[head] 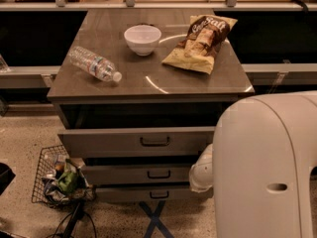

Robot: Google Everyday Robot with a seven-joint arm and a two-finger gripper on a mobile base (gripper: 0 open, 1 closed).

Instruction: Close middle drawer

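The grey cabinet [148,83] has three drawer fronts, each with a small dark bar handle. The uppermost drawer [133,142] is pulled out furthest. The middle drawer [138,174] sits below it, its front standing a little forward of the lowest drawer front [148,194]; its inside is hidden. My arm's large white shell [267,167] fills the lower right. A rounded white arm part [200,170] is at the right end of the middle drawer front. My gripper is this rounded white part.
On the cabinet top lie a clear plastic bottle [94,63], a white bowl [142,38] and a chip bag [200,43]. A wire basket [59,177] of items stands on the floor left of the cabinet. Blue tape [154,219] crosses the floor.
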